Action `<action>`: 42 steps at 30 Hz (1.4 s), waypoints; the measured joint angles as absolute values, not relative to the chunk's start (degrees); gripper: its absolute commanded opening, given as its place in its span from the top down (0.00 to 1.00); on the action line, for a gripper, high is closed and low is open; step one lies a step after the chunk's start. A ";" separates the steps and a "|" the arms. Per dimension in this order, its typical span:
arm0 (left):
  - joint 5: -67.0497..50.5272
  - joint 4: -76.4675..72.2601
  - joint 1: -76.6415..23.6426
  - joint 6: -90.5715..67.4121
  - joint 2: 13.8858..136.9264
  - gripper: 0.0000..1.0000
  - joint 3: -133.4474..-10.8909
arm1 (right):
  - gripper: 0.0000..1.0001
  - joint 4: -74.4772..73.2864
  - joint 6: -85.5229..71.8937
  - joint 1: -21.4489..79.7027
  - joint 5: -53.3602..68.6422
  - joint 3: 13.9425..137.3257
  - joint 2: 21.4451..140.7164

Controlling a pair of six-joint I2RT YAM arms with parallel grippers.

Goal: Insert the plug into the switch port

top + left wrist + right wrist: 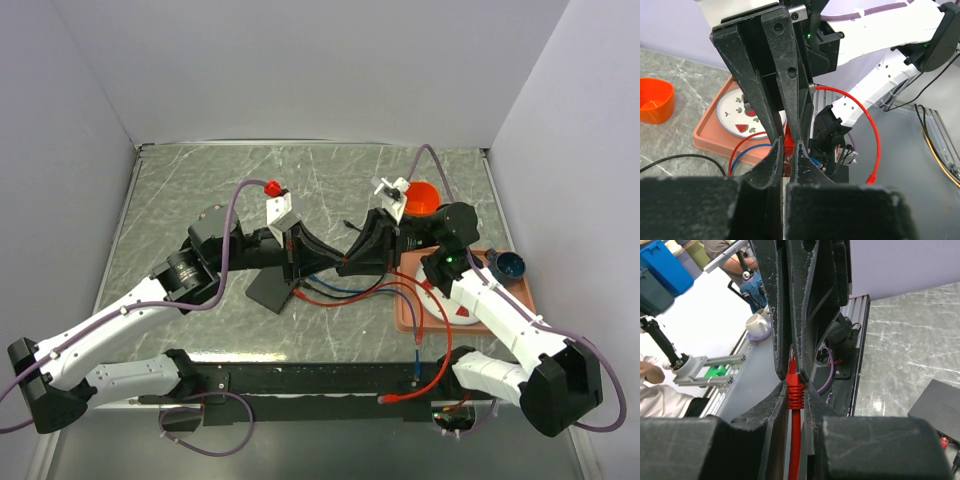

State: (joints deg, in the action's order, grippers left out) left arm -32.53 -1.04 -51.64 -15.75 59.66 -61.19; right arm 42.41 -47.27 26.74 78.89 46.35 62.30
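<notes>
The plug is pinched from both ends. Its ribbed red boot is clamped between the pressed-together fingers of the right pincer, and its tip is gripped by the left pincer, whose jaws are likewise closed on it. The two pincers are brought tip to tip above the table, and each is seen head-on in the other's wrist view. The red cable is led back from the plug between the right pincer's fingers and looped past the tray. Its other end is left hanging free in the air, well apart from both pincers. The switch is laid flat on the table just beside the left pincer, on its near side and below it, apart from the plug. Its ports cannot be made out. The tray is set to the right of the right pincer, under that arm, and a plate is held in it. An orange cup is placed near the right pincer, on its far side.
</notes>
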 measured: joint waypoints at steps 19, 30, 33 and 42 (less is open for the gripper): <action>-13.72 8.91 -51.77 -27.59 67.79 0.99 -68.20 | 0.13 -6.61 -9.06 27.66 33.65 53.15 41.32; -11.86 17.34 -50.02 -33.67 77.69 0.99 -76.60 | 0.19 -12.43 3.68 38.68 11.99 51.70 42.92; -14.33 17.67 -48.23 -34.81 79.44 0.99 -76.58 | 0.19 -13.69 6.13 42.87 6.96 51.07 46.41; -18.61 17.91 -46.52 -35.64 80.49 0.99 -76.51 | 0.45 -14.35 9.06 44.27 -1.30 49.08 49.36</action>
